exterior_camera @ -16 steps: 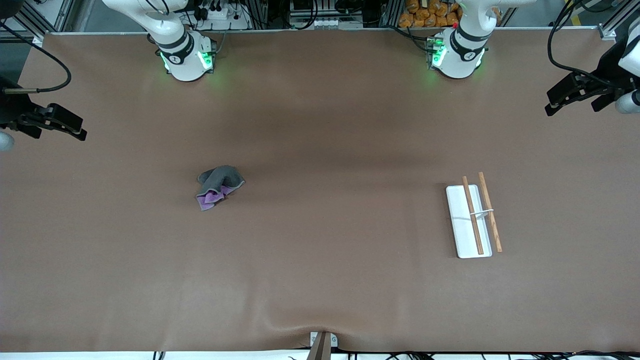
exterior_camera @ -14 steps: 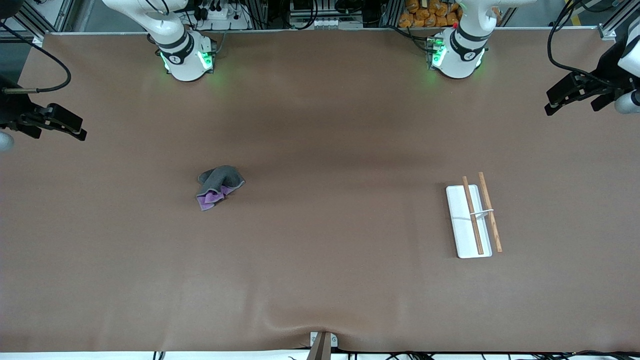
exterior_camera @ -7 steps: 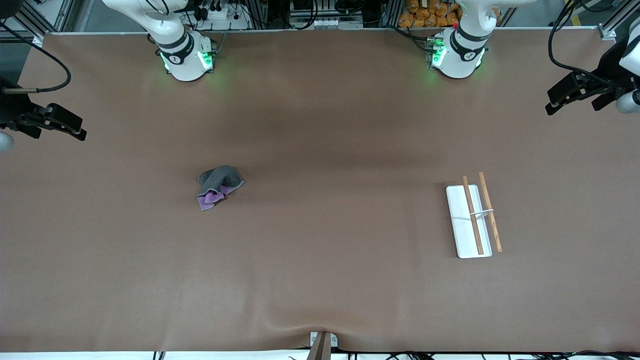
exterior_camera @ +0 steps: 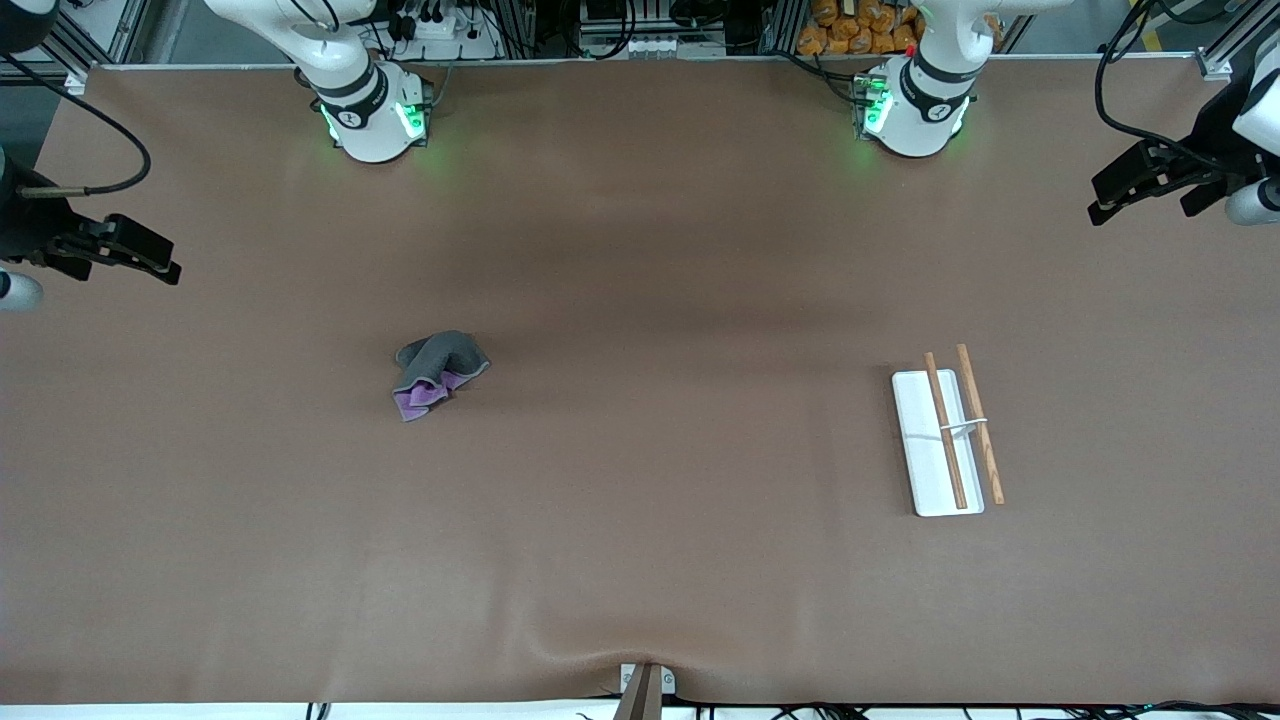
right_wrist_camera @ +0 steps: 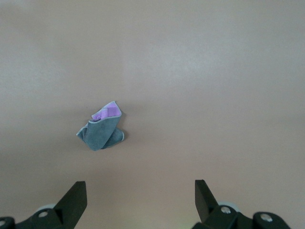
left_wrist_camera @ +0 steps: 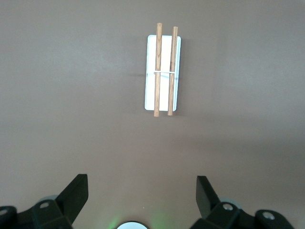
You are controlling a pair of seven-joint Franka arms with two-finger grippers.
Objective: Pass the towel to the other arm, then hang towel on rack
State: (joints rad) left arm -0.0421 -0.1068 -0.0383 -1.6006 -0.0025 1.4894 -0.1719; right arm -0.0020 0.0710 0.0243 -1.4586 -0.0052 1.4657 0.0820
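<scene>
The towel (exterior_camera: pixel 437 372), a crumpled dark grey cloth with its purple underside showing, lies on the table toward the right arm's end; it also shows in the right wrist view (right_wrist_camera: pixel 101 131). The rack (exterior_camera: pixel 920 440), a white base with two wooden rods (exterior_camera: pixel 945 430), stands toward the left arm's end and shows in the left wrist view (left_wrist_camera: pixel 162 71). My right gripper (exterior_camera: pixel 165 268) hangs high over its end of the table, open and empty (right_wrist_camera: pixel 140 191). My left gripper (exterior_camera: pixel 1100 210) hangs high over its own end, open and empty (left_wrist_camera: pixel 142 188).
The brown table cover (exterior_camera: pixel 640 500) has a small ridge at its front-camera edge by a clamp (exterior_camera: pixel 645 685). The two arm bases (exterior_camera: pixel 375 115) (exterior_camera: pixel 915 110) stand along the edge farthest from the front camera.
Both grippers have shifted slightly at their ends of the table. The towel and the rack have not moved.
</scene>
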